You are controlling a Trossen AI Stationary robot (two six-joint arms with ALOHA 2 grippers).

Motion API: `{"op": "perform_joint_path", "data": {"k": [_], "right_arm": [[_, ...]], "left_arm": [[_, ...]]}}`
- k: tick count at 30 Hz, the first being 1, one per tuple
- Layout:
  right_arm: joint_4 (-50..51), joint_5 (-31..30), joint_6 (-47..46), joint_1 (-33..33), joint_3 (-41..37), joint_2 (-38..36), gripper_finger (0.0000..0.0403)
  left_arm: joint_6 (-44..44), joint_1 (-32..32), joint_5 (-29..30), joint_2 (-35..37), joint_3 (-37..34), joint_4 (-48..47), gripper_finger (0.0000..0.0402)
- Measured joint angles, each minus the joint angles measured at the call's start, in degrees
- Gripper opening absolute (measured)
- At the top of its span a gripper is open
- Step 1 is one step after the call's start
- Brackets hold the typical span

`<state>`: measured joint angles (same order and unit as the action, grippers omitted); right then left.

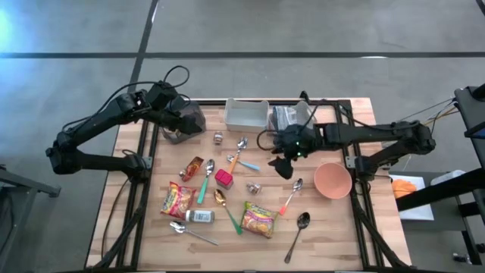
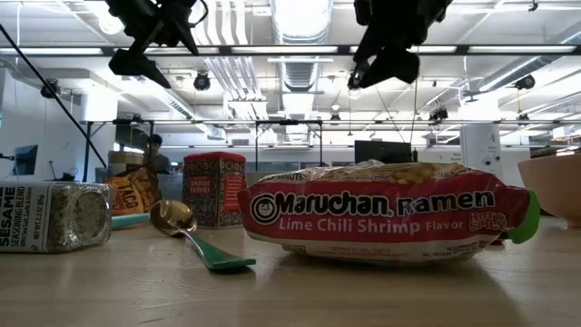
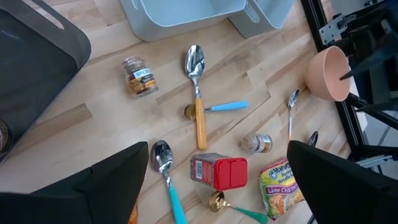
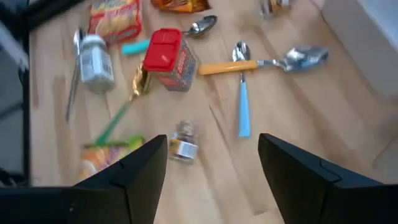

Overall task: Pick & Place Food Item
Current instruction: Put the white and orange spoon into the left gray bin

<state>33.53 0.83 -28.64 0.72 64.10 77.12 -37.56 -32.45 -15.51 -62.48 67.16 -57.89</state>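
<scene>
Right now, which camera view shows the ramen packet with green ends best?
The low view: the Maruchan ramen packet fills the foreground, label readable. The high view shows it small, near the table's front. The left wrist view and right wrist view catch only part of it.

Both arms are showing as black, matte jointed links with thin black cables looping loosely beside them, each ending in a tool, the left tool and the right tool, of two broad dark wedge-shaped fingers.

Bright overhead light — blurred right-wrist view
</scene>
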Motion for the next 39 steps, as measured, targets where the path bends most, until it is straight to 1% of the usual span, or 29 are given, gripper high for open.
{"op": "perform_joint_path", "data": {"k": [3, 6, 8, 12, 19, 23, 29, 32, 39], "right_arm": [[-0.3, -3.8, -6.8, -2.6, 0.0, 0.6, 0.0249], [-1.0, -6.4, -10.3, -4.7, 0.2, 2.1, 0.0249], [-2.2, -7.1, -12.4, -5.9, 0.6, 3.7, 0.0249], [-2.7, -7.9, -14.7, -8.2, 2.0, 8.8, 0.0249], [-2.4, -12.8, -14.7, -12.4, 8.0, 19.9, 0.0249], [-1.7, -12.8, -16.8, -13.6, 12.1, 25.1, 0.0249], [5.9, -12.8, -17.7, -14.0, 17.4, 29.8, 0.0249], [6.7, -12.8, -17.8, -14.1, 18.2, 30.5, 0.0249], [6.6, -12.9, -17.9, -14.1, 17.5, 32.0, 0.0249]], "left_arm": [[0.0, 0.0, 0.0, 0.0, 0.0, 0.0, 0.0387], [0.0, 0.0, 0.0, 0.0, 0.0, 0.0, 0.0387], [0.0, 0.0, 0.0, 0.0, 0.0, 0.0, 0.0387], [0.1, 0.0, 0.0, 0.0, 0.0, 0.0, 0.0387], [1.6, 0.0, 0.0, 0.0, 0.0, -0.1, 0.0387], [1.7, 0.0, -0.2, 0.0, 0.0, -1.9, 0.0387], [3.2, 0.0, -0.2, 0.0, 0.0, -5.2, 0.0387], [3.6, 0.0, -0.2, 0.0, 0.0, -5.4, 0.0387], [4.6, 0.1, -0.2, 0.0, 0.0, -5.4, 0.0387]]}}
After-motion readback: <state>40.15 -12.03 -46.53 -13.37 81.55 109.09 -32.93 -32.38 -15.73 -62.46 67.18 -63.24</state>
